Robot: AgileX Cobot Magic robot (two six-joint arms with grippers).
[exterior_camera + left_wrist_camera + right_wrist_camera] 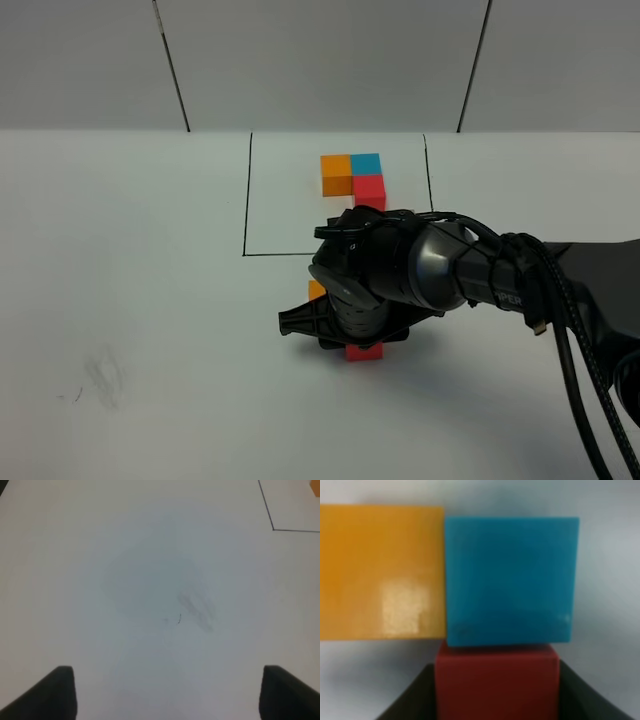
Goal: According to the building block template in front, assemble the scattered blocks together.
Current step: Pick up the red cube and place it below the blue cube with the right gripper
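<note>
Right gripper (497, 700) is clamped on the red cube (497, 680), holding it flush against the blue cube (510, 580), which sits beside the orange cube (380, 572), evidently to copy the L of the framed template (353, 178) just beyond. Three loose cubes, three template cubes. Left gripper (167, 695) hangs with jaws apart over bare table (150, 580).

Only legible marking: white letters "PER" on the right arm (520, 290), on its dark wrist section in the exterior high view, cut off by cables so the rest can't be read. No text, numbers or labels readable on the cubes, on the drawn black rectangle (246, 200) or on the table (120, 300). Wrist views show no writing.
</note>
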